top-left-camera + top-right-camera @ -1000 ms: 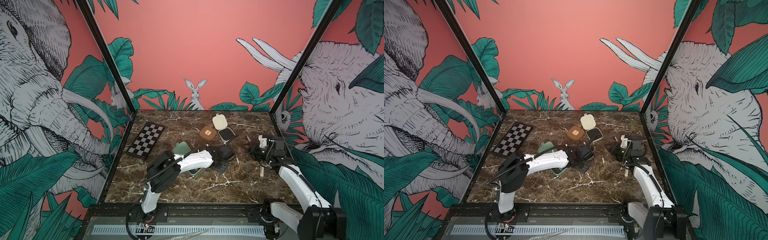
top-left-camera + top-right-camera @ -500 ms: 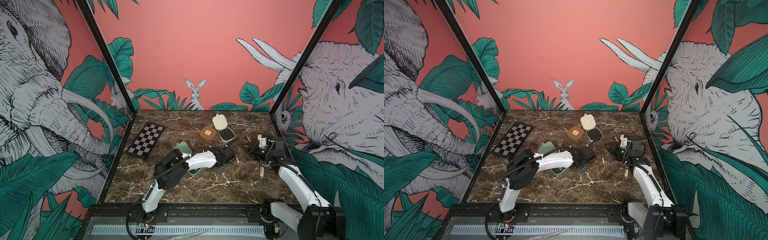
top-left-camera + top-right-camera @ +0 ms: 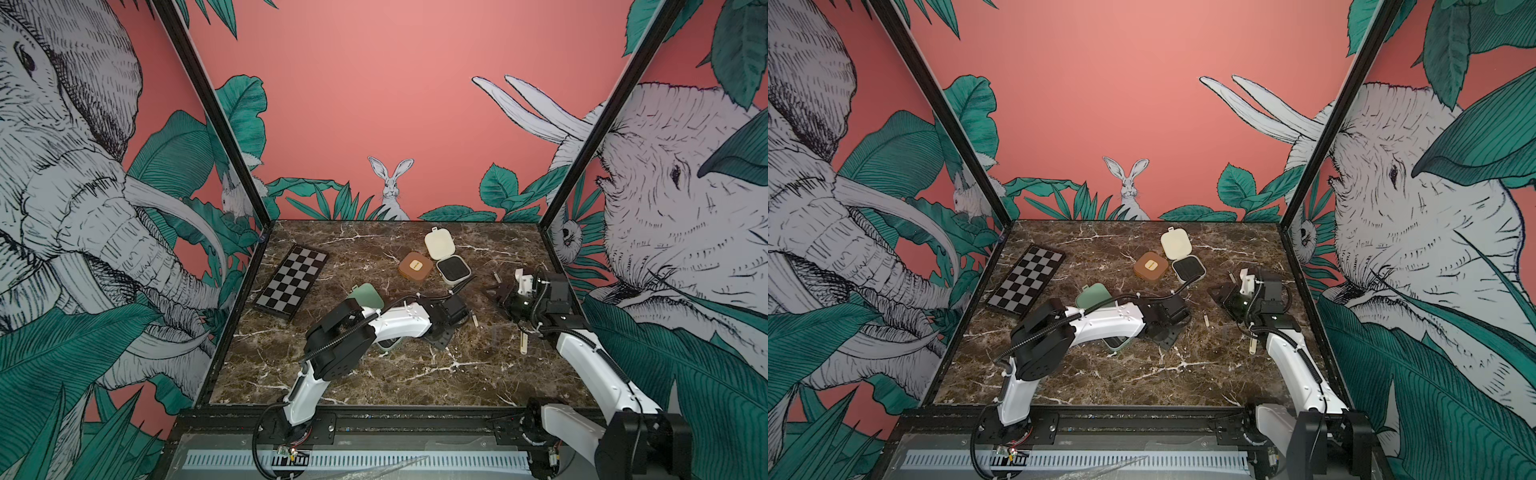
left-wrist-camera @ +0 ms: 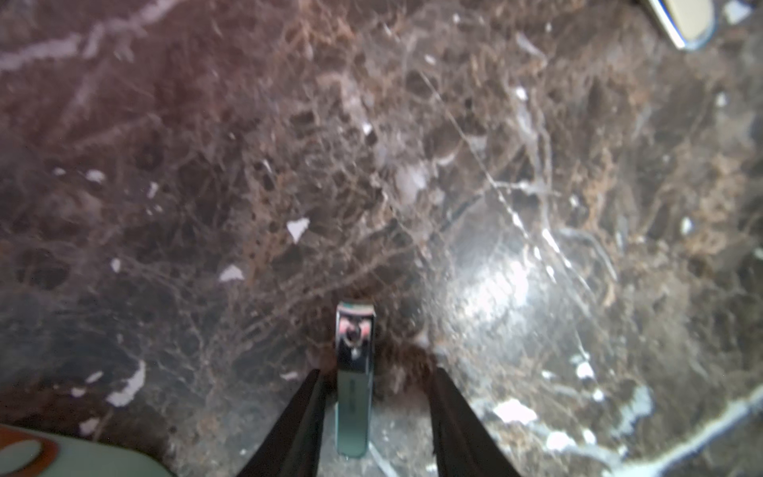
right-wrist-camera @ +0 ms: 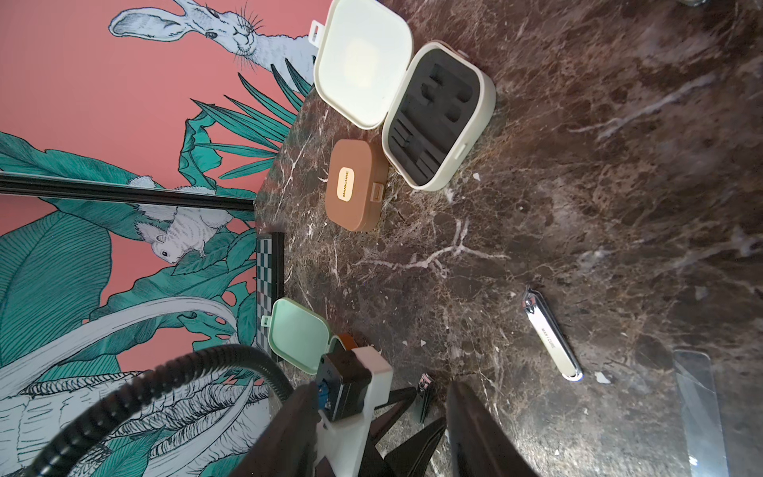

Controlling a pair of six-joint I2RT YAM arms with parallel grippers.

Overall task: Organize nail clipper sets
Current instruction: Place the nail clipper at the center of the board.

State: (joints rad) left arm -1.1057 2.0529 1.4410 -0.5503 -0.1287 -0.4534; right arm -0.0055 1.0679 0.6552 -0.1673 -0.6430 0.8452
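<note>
Handling now: judged to be the green set. The green clipper (image 4: pixel 353 380) lies on the marble table (image 4: pixel 206 165) between the fingers of the left gripper (image 4: pixel 376 373).
left fingers: apart, one on each side of the clipper, with a clear gap on one side; no grip is shown.
next move (judgement): close on the clipper's long sides, lift it, carry it to the green case (image 3: pixel 365 296) and lay it in its slot there.
checkerboard (image 3: pixel 291 280): far left, well apart from the work and no part of the sets.
green case: open, lid laid back. Its base is mostly hidden under the left arm (image 3: pixel 399 328) in both top views, near the clipper.
brown case (image 3: pixel 417 266): shut, toward the back, just beside the cream case.
cream case (image 3: pixel 455 269): open, with its black insert (image 5: pixel 433 119) empty as far as can be seen.
cream clipper (image 5: pixel 551 334): loose on the table, between the two grippers.
right gripper (image 3: pixel 500 296): fingers wide, holding nothing.
cream stick (image 3: pixel 523 343): loose beside the right arm (image 3: pixel 582 353); cannot tell which tool it is.
in the way (judgement): the left arm covers the green base, so the drop spot is out of sight from above. The right gripper is near and could crowd the cream clipper.
</note>
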